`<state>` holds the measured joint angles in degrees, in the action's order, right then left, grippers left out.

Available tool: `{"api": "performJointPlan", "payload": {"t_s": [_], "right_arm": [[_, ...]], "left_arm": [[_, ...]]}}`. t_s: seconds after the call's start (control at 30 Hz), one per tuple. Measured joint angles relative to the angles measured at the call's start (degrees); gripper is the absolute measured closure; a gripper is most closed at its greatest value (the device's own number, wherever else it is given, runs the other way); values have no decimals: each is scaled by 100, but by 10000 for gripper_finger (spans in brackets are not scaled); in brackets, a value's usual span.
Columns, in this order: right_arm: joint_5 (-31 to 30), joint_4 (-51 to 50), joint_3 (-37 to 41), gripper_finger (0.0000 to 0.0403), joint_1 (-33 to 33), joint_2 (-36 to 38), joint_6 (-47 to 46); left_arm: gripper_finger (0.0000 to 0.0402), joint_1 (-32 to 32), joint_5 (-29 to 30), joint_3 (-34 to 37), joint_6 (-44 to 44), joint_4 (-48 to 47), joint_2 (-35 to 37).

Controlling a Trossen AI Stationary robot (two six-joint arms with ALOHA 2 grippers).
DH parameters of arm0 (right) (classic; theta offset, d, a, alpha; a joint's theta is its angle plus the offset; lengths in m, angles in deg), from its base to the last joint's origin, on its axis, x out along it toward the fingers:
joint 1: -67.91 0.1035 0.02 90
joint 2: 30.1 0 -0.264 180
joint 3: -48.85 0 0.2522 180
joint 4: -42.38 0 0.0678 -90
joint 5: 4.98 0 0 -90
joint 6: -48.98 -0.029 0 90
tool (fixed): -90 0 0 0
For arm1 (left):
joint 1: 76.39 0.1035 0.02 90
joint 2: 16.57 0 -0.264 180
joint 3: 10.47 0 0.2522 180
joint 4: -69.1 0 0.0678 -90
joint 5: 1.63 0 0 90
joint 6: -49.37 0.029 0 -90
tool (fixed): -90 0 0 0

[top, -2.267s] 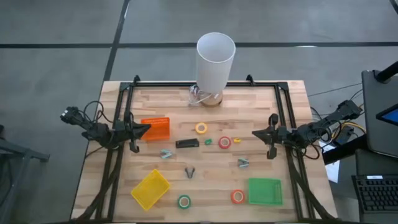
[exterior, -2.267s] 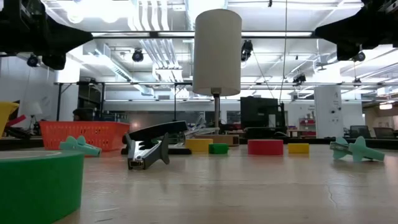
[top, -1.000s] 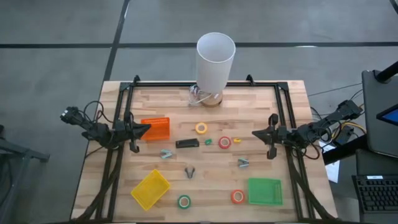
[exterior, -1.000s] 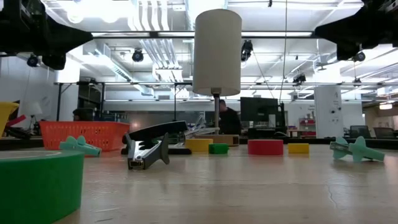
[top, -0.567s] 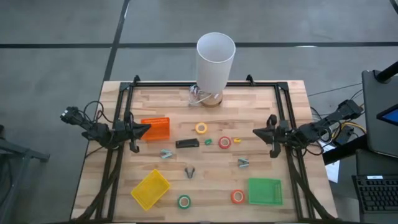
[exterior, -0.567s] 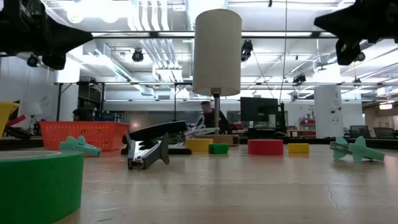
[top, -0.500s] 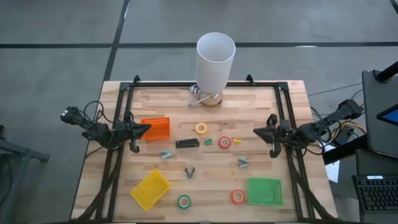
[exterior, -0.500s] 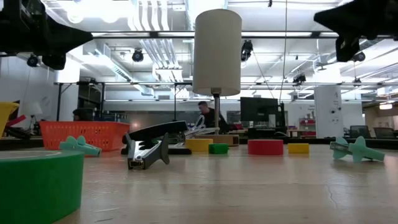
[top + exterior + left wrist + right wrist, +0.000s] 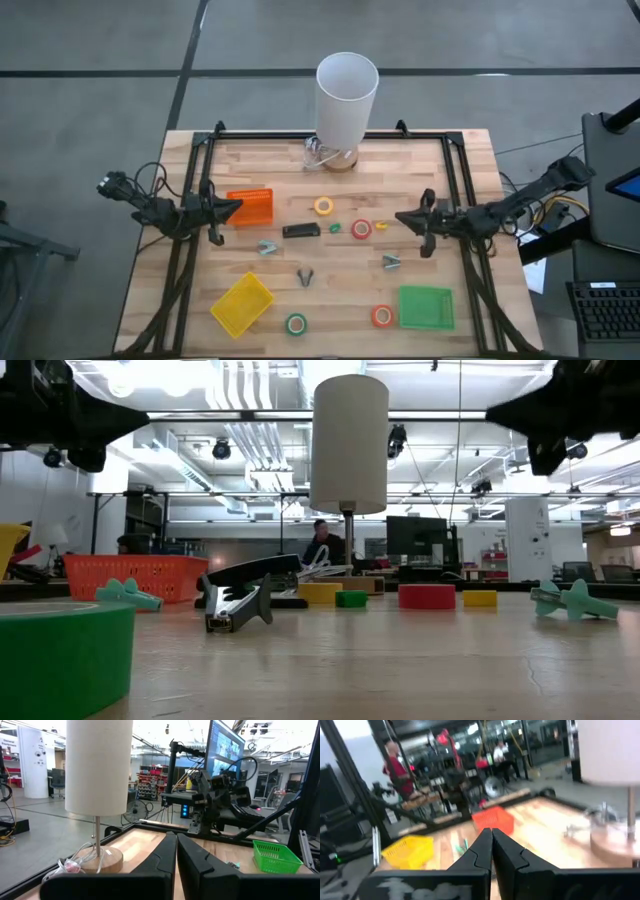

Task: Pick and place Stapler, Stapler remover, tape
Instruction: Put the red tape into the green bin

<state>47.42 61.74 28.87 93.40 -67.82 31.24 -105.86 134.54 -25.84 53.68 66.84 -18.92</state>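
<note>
Both pairs of jaws are clenched on nothing: the left gripper (image 9: 236,207) hangs at the table's left edge beside the orange tray (image 9: 251,206), and the right gripper (image 9: 400,217) hangs over the right side, near the red tape ring (image 9: 361,229). The stapler (image 9: 300,231) lies mid-table between the orange tray and the red ring, with a yellow tape ring (image 9: 323,206) just beyond it. Another green tape ring (image 9: 296,324) and an orange-red tape ring (image 9: 382,316) lie at the near edge between the yellow tray (image 9: 241,304) and the green tray (image 9: 426,307).
</note>
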Motion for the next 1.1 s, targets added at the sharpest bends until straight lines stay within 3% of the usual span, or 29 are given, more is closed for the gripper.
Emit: {"api": "performJointPlan", "payload": {"t_s": [0.17,0.43,0.57,0.7,1.1], "right_arm": [[7,-142,-87,372,-263,-594,-205],[20,-1049,-954,266,-663,-1890,-875],[652,-1145,-1519,232,-791,-2708,-522],[1348,-1679,-2254,226,-804,-3505,-304],[1328,-4276,-4080,248,-968,-5397,-435]], "left_arm": [[383,-2,-2,0,-1,0,0],[383,-2,0,0,-1,0,0],[383,-2,0,1,-1,0,0],[383,-1,-1,0,0,0,0],[383,-2,-1,2,-1,-4,0]]}}
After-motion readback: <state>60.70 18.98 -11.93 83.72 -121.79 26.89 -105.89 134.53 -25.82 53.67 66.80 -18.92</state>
